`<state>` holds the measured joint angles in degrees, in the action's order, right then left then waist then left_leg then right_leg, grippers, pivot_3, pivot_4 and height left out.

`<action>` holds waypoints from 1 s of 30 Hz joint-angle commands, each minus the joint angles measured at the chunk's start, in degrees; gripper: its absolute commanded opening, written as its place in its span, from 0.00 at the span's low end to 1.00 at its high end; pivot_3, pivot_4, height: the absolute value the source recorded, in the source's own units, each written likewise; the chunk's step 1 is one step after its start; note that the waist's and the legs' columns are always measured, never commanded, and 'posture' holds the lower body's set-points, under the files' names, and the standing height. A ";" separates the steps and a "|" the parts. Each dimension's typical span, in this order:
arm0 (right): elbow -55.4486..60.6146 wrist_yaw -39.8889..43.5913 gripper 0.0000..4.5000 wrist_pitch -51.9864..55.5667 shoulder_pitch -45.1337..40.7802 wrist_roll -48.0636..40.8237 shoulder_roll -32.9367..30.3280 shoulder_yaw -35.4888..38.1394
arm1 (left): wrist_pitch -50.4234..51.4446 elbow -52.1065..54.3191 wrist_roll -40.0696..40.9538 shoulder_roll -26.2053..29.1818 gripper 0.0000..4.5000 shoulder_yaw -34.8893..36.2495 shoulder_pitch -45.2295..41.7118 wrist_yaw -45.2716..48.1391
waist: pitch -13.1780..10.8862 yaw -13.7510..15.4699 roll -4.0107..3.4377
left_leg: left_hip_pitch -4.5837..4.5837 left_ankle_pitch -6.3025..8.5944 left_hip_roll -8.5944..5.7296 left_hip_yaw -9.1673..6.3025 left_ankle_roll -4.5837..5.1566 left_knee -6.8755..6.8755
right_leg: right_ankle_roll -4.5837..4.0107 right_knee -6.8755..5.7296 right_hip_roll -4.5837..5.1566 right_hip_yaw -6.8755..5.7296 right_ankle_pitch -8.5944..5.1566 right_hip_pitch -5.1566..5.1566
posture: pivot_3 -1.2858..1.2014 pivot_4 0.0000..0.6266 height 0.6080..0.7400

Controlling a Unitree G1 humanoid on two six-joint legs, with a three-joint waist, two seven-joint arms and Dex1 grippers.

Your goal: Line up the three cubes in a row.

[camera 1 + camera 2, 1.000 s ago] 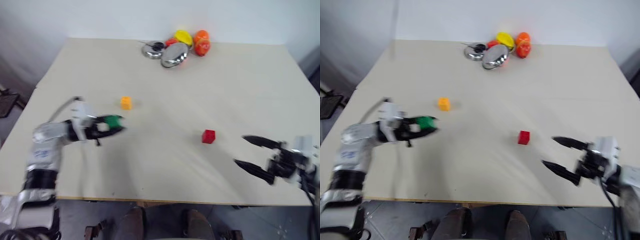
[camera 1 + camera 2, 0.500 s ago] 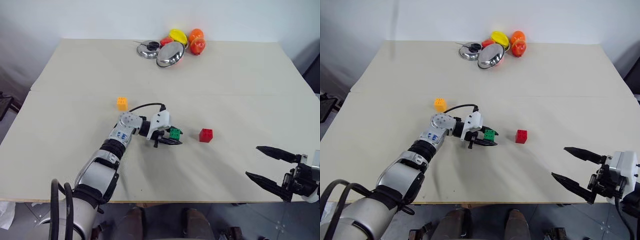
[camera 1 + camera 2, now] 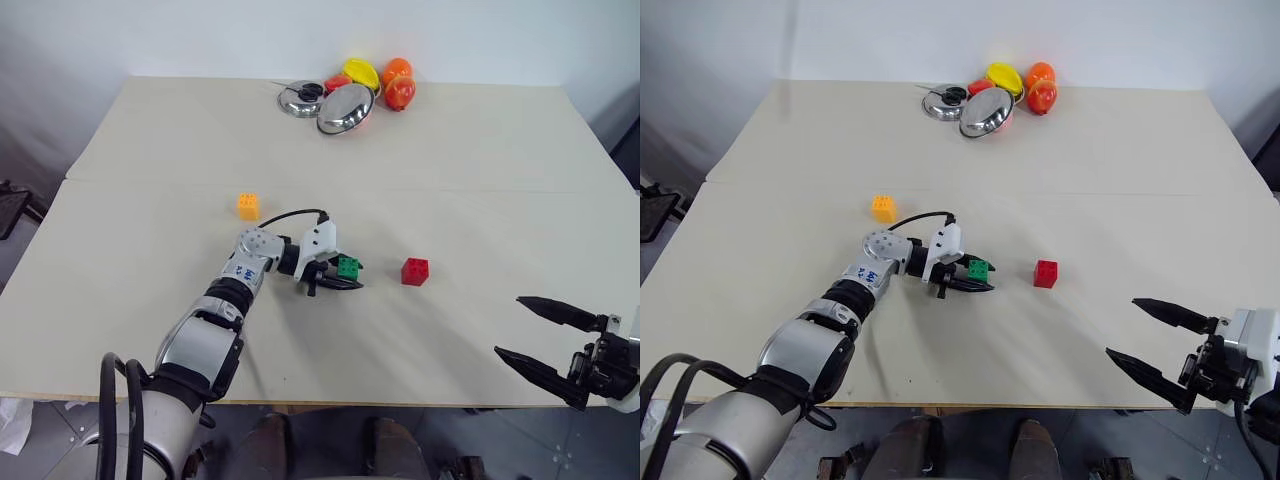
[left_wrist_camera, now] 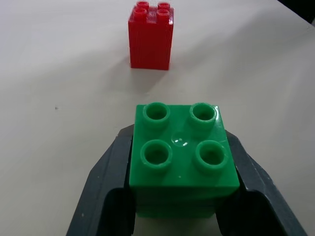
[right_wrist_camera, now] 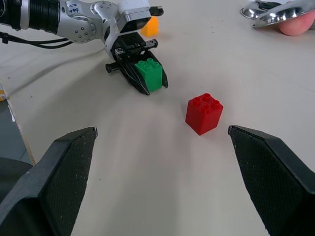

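Note:
The green cube (image 3: 348, 266) rests on the table (image 3: 480, 180) with my left gripper (image 3: 350, 274) shut on it, one black finger (image 4: 106, 187) against each side. The red cube (image 3: 415, 271) stands a short way to its right, apart from it. The orange-yellow cube (image 3: 248, 206) sits farther back and to the left, near my left forearm. My right gripper (image 3: 508, 326) hovers open near the table's front right edge with nothing between its fingers, pointing toward the red cube (image 5: 204, 114) and the green cube (image 5: 149, 73).
Shiny steel bowls (image 3: 345, 107) lie at the table's far edge, beside rounded orange, yellow and red toys (image 3: 398, 85). A seam crosses the table from left to right behind the cubes.
My left gripper has carried the green cube rightward and set it low on the table beside the red cube. It has kept still over the last half second. The right gripper moved slightly toward the front right.

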<state>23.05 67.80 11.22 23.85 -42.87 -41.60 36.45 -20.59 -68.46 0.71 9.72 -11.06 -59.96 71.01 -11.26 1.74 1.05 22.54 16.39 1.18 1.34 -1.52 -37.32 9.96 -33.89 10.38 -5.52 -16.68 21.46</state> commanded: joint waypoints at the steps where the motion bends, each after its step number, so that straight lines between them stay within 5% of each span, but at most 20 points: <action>1: 0.74 -0.14 1.00 -0.36 -0.30 -0.84 0.64 -0.10 | -0.34 -0.49 -1.09 0.09 0.63 0.93 -1.77 -0.88 | 0.00 -0.03 0.00 | 0.00 0.00 0.00 0.00 0.00 0.00 | 0.00 0.00 0.00 0.00 0.00 0.00 | 0.52 0.24 1.00; 6: 1.05 -0.57 1.00 0.04 -1.53 -1.02 0.69 -1.55 | -1.36 -0.46 -0.92 1.01 0.98 2.80 -2.20 -3.33 | 0.00 -0.08 0.00 | 0.00 0.00 0.00 0.00 0.00 -0.01 | 0.00 -0.02 0.00 0.00 0.00 0.00 | 0.52 0.24 1.00; 15: -1.74 0.32 1.00 0.27 -7.01 -0.50 -0.33 -5.32 | -4.79 6.68 3.31 6.85 1.00 7.34 2.73 3.59 | 0.01 -0.35 -0.01 | -0.01 0.00 0.00 0.00 0.00 -0.02 | 0.00 -0.05 0.00 0.01 0.00 0.01 | 0.52 0.24 1.00; 20: -3.06 1.91 1.00 0.85 -10.34 -0.65 -1.53 -7.86 | -1.62 25.26 12.63 12.52 1.00 10.74 12.39 13.79 | 0.02 -0.40 -0.04 | -0.03 -0.01 0.01 0.01 -0.01 -0.02 | 0.00 -0.09 0.00 0.02 0.00 0.02 | 0.52 0.24 1.00; 30: -11.38 4.13 1.00 2.23 -21.92 -0.30 -1.55 -13.48 | 16.24 57.59 20.00 25.42 1.00 33.33 42.03 -13.20 | 0.05 -0.70 -0.14 | -0.23 0.02 0.06 -0.01 -0.01 -0.06 | -0.01 -0.18 -0.01 0.10 0.00 -0.15 | 0.52 0.24 1.00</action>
<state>12.51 71.91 14.08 3.35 -42.75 -43.66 22.66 -5.97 -14.31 19.36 34.59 17.68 -22.44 62.58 -11.21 1.04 0.91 22.30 16.41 1.23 1.33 -1.54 -37.36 9.95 -34.09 10.37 -5.42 -16.68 21.31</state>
